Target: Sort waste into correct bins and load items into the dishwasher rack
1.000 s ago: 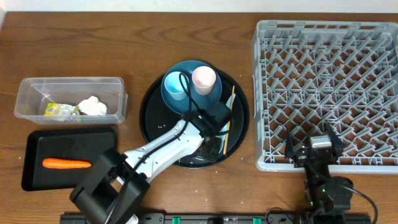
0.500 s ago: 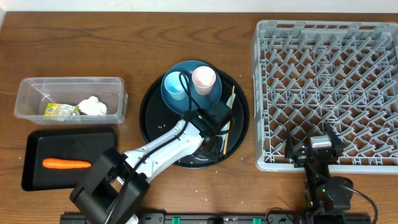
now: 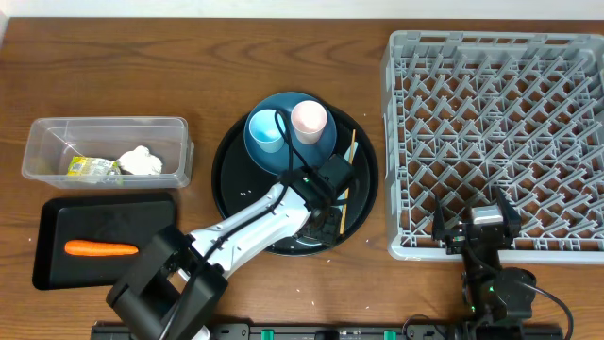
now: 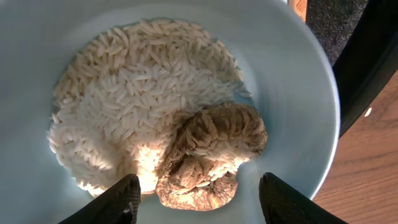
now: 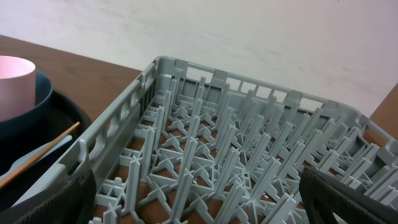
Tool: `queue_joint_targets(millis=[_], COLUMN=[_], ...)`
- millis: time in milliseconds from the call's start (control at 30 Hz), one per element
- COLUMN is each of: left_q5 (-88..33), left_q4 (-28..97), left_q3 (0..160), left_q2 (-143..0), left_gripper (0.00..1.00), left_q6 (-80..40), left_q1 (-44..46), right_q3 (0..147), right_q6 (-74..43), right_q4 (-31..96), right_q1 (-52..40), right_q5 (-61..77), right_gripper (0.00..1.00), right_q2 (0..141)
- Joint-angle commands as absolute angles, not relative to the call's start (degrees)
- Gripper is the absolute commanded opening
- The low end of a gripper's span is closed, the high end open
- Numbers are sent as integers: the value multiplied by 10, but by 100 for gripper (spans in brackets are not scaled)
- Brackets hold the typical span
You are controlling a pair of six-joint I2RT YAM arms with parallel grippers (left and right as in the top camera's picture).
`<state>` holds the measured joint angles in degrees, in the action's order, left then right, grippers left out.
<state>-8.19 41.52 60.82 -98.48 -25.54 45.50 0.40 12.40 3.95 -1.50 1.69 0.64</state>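
Observation:
My left gripper is open, low over the white bowl, its fingertips on either side of a brownish food scrap lying on white rice. From above, the left gripper covers that bowl on the round black tray. The dark blue plate carries the light-blue cup and the pink cup. A chopstick lies beside them. My right gripper is open at the near edge of the dishwasher rack. The right gripper holds nothing.
The clear tub at the left holds a yellow-green wrapper and a white tissue. In front of it, the shallow black tray holds the carrot. The right wrist view shows the rack, pink cup and chopstick.
The left wrist has shifted very slightly over the round tray. The right arm and all the objects stay where they were.

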Motion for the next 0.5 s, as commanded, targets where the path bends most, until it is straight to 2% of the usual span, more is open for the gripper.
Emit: queue_joint_targets(millis=[0,367,467], left_q5=[-83,-83,-83], left_q4=[414,390,384], left_q3=[601,601,601], left_q2=[-990,-1026,-1026], left_gripper=[63,63,59], left_q6=[-256,-253,-253], left_q1=[457,457,457], right_q3=[3,3,3], right_q6=[127,127,127], right_q4=[41,41,41], right_q1=[-11,-11,-11], right_q5=[15,15,15], right_gripper=[99,99,99], right_q2=[4,4,4])
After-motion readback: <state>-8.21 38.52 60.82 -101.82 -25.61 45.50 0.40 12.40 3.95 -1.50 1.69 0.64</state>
